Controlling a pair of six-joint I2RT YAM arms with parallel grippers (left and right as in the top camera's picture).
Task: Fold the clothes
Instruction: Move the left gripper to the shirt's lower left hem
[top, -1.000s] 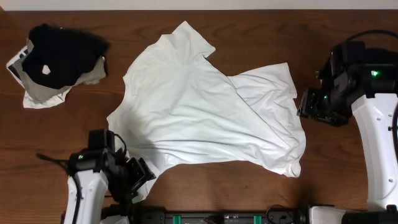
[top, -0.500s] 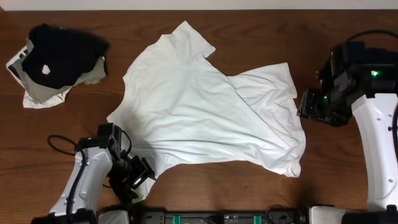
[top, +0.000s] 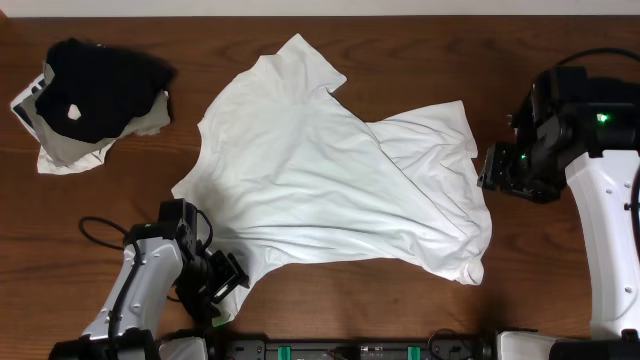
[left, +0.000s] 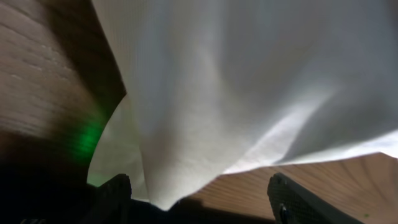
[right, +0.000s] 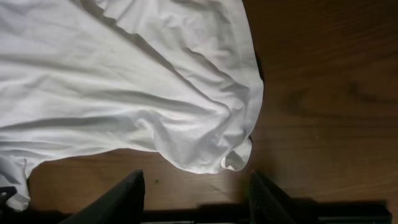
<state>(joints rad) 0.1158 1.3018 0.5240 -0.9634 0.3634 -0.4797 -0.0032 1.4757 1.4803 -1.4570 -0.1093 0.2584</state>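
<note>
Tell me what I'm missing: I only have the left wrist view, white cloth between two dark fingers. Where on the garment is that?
Observer: The left gripper sits at the near-left corner of the large white cotton T-shirt, which lies spread and wrinkled on the brown wooden table.
Operator: And the other arm?
Observer: The right gripper stands open beside the shirt's right edge, holding nothing.
Operator: Anything else on the table?
Observer: A black garment with a white spot lies heaped on pale cloth at the far left corner.
</note>
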